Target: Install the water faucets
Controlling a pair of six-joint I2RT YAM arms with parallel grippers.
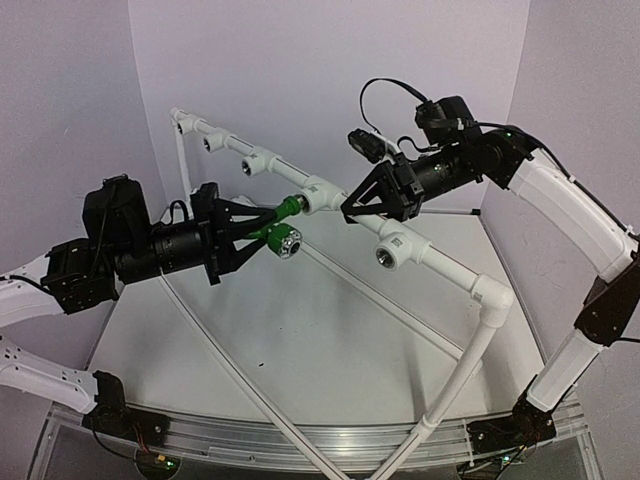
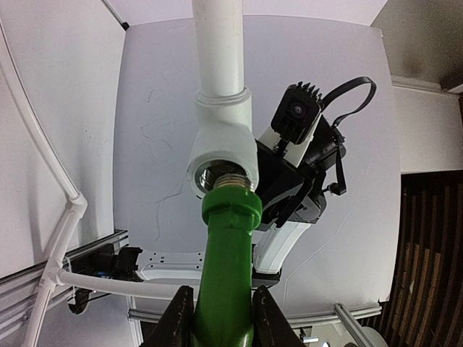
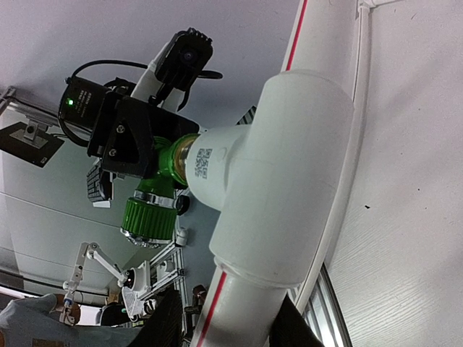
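The bright-green faucet [image 1: 277,222] hangs in the air above the table, its silver ribbed end [image 1: 289,243] pointing to the front. My left gripper [image 1: 255,232] is shut on its green body [image 2: 228,275], a finger [image 2: 176,322] on each side. The faucet's brass threaded end sits in the mouth of a white tee fitting [image 2: 221,155] on the raised white pipe [image 1: 440,268]. My right gripper [image 1: 352,208] is shut on that pipe [image 3: 231,311] just beside the same tee [image 3: 289,166]. The faucet also shows in the right wrist view [image 3: 153,213], with the left gripper behind it.
More white tees with open holes sit along the pipe, one to the right [image 1: 392,250] and others up left [image 1: 258,160]. An elbow [image 1: 490,295] turns the pipe down to the front rail. Thin white tubes cross the table [image 1: 300,340].
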